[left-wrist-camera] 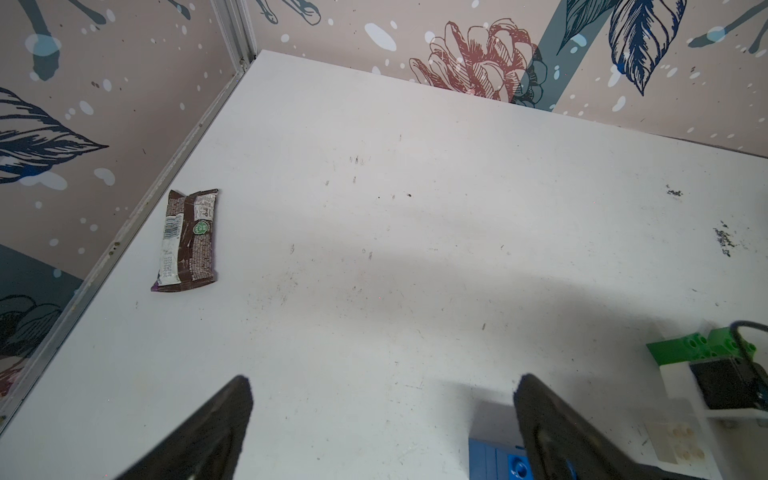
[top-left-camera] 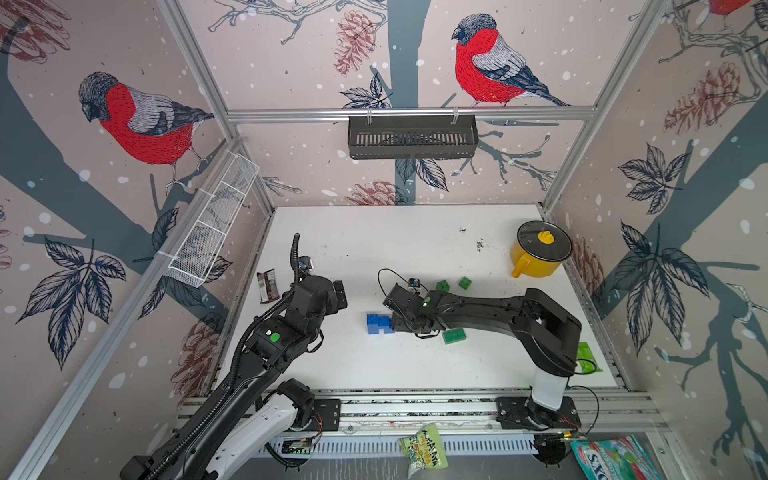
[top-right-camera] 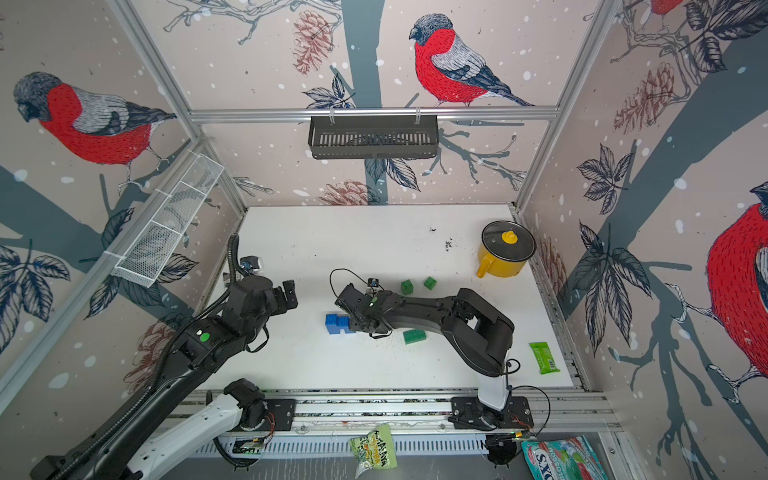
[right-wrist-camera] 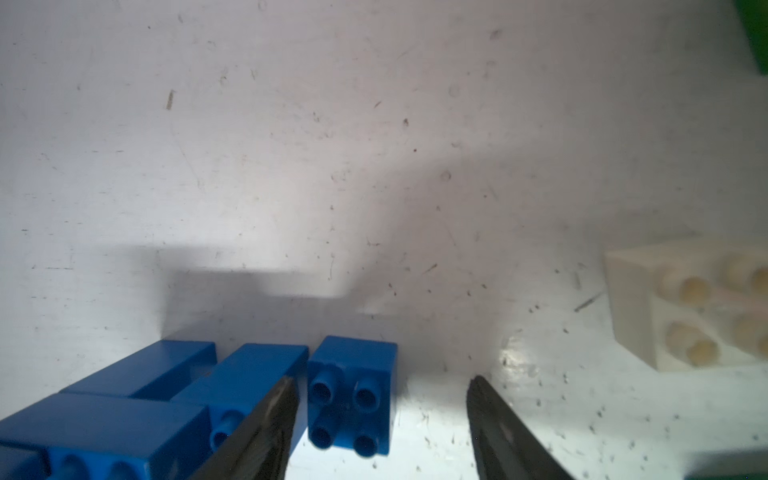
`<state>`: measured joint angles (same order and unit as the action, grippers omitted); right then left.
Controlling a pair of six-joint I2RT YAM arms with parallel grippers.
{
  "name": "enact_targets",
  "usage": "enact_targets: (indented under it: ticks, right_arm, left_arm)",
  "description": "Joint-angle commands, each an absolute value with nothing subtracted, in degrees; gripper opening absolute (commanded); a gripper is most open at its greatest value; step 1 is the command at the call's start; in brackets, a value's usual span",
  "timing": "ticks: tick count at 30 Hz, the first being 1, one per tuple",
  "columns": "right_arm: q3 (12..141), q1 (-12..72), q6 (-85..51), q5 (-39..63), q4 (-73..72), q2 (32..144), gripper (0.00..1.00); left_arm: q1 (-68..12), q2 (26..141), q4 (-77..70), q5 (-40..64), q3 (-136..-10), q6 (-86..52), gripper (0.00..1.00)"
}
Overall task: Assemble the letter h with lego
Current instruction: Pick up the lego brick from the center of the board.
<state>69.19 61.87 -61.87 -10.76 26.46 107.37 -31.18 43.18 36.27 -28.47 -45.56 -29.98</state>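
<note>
The blue lego assembly (top-left-camera: 377, 324) stands on the white table (top-left-camera: 395, 249), near mid-table. Its bricks rest upright, studs up, so the letter reads from the side. One loose blue cube brick (right-wrist-camera: 351, 395) lies just beside the assembly's end, studs toward the wrist camera, apparently placed as the next piece to join. The right gripper (right-wrist-camera: 381, 380) straddles this cube with jaws partly open. One finger is over the assembly's end brick, and the other stands clear of the cube's far face, so nothing is gripped. The left gripper (left-wrist-camera: 382, 380) hovers on the assembly's other side, jaws fully spread and empty, judged to be parked clear of the work. Brick count:

- the blue assembly, its joints too unclear for a piece count
- one loose blue cube
- one white brick (right-wrist-camera: 685, 307)
- one green cube (top-left-camera: 443, 286) and a second green cube (top-left-camera: 465, 283)
- one longer green brick (top-left-camera: 454, 335)

Non-task items: one yellow lidded pot (top-left-camera: 540, 253), one brown snack bar (top-left-camera: 268, 286) and one green snack bar (top-right-camera: 543, 357).
</note>
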Motion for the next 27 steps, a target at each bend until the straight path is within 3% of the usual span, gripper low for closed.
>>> enact_targets:
  ticks: [1,3,6,14,21,27]
  right_arm:
    - [70.63,62.11,-60.69,-10.98,28.77,108.47,0.67]
    - [70.99,62.31,-60.66,-11.06,29.08,108.88,0.66]
    - [71.1,62.27,-60.57,-11.16,29.18,109.1,0.58]
    - [72.41,62.53,-60.12,-11.82,30.41,110.03,0.56]
    - [73.65,62.89,-59.77,-12.13,31.6,110.91,0.43]
    - [74.55,63.11,-59.61,-12.78,32.52,111.6,0.43]
  left_arm:
    - [-31.11,43.1,34.19,-28.61,-45.39,-29.73,0.98]
    - [-31.11,43.08,34.19,-28.57,-45.44,-29.71,0.98]
    - [-31.07,43.07,34.14,-28.48,-45.39,-29.67,0.98]
    - [-31.11,43.07,34.1,-28.44,-45.42,-29.6,0.98]
    - [-31.1,43.06,34.1,-28.32,-45.37,-29.46,0.98]
    - [-31.11,43.11,33.99,-28.21,-45.36,-29.39,0.99]
